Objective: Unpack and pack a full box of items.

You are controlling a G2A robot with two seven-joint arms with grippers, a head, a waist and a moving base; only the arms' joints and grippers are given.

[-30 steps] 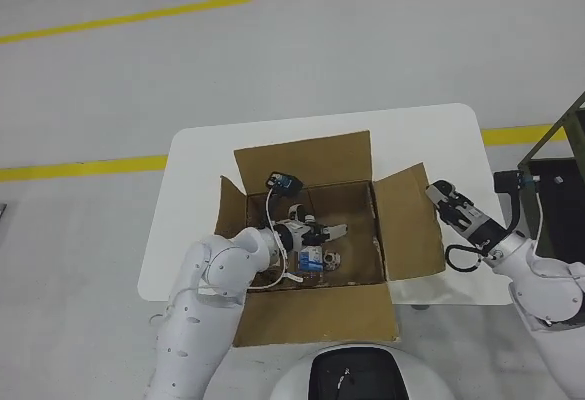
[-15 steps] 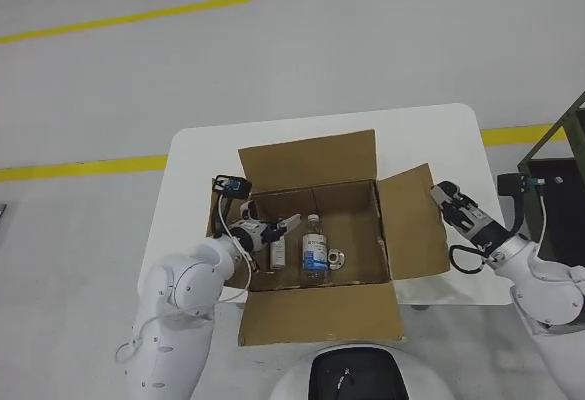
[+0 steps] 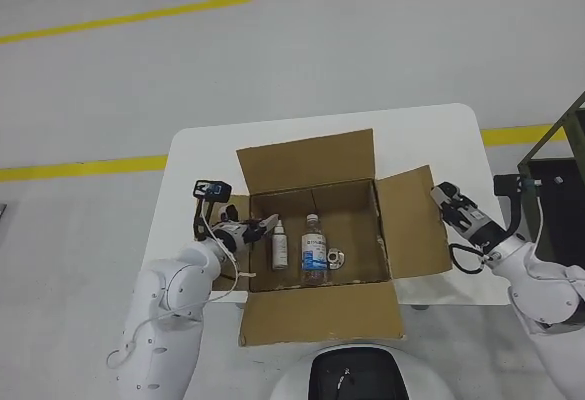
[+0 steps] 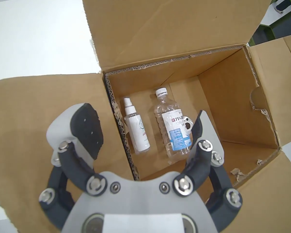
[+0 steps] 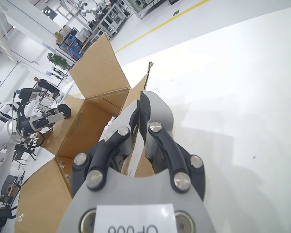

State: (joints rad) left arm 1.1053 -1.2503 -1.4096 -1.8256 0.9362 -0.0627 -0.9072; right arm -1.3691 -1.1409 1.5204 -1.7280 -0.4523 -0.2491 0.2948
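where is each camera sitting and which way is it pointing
Top view: above the arms, facing down at the table and open box; both arms show.
Left wrist view: left arm, past the open left gripper into the box at a spray bottle and clear bottle.
Right wrist view: right arm, along the right gripper, shut on a box flap, across the table.
Shared: top and left wrist views both show the bottles.

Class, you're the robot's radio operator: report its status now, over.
Left end effector open, empty, over left flap. Right end effector shut on right flap. Spray bottle and clear bottle lying in box. Nothing blocking.
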